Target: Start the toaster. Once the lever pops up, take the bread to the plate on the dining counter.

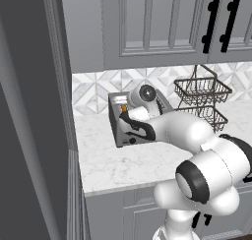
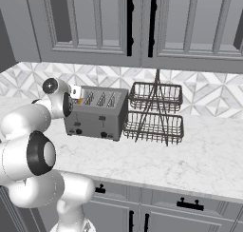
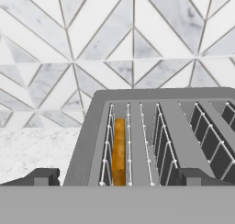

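The grey four-slot toaster (image 2: 97, 116) stands on the marble wall counter against the tiled wall; its side shows past the arm (image 1: 116, 131) in the left base view. The orange-tan bread (image 3: 119, 149) stands edge-on in its leftmost slot, also seen as an orange sliver (image 2: 79, 101) (image 1: 123, 107). My gripper (image 3: 119, 177) hovers at the toaster's left end, just above its top, open, one fingertip (image 3: 43, 176) on either side of the bread's slot and nothing between them. The front has two black knobs (image 2: 103, 133). The plate and the dining counter are out of view.
A two-tier dark wire basket rack (image 2: 154, 114) (image 1: 202, 99) stands right beside the toaster. Grey upper cabinets (image 2: 128, 26) hang above. A tall dark panel (image 1: 29, 135) closes off the counter's left end. Bare marble (image 2: 190, 155) stretches to the right.
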